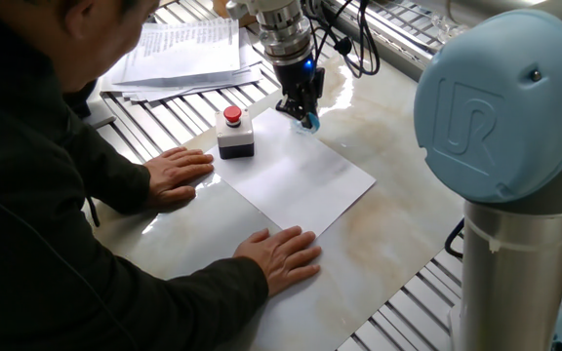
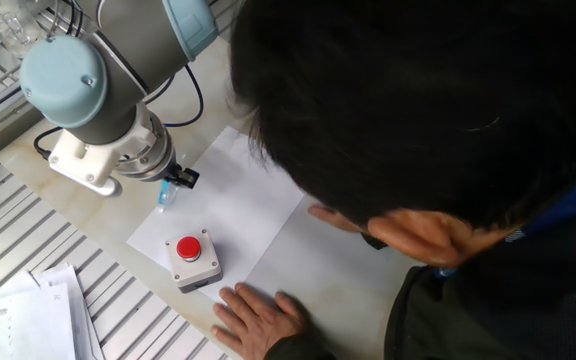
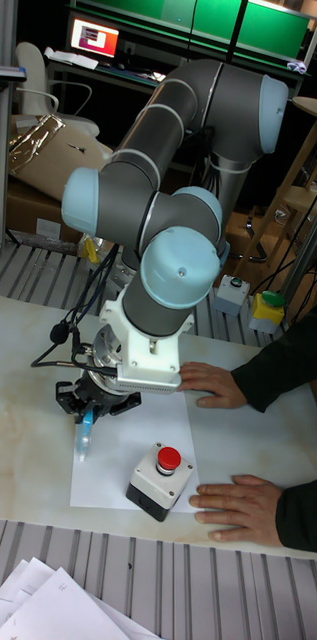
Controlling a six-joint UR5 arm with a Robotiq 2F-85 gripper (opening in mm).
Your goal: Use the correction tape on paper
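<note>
There is one robot arm [image 3: 168, 250] with one pincer [image 1: 303, 113], and the pincer holds one blue tape [image 3: 83, 432]. On the one table [image 1: 398, 185] lie one white paper [image 1: 296, 175], one grey box [image 1: 234, 138] with one red button [image 1: 232, 115], and one pile of printed pages [image 1: 185, 54]. One person [image 1: 37, 195] is here, with two hands: one hand [image 1: 179, 171] by the box and one hand [image 1: 281, 255] at the paper's near corner.

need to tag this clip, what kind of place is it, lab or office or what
Most likely a robotics lab or test bench. An industrial arm's gripper holds the correction tape at the paper, a red button box stands by, and a monitor sits behind.
</note>
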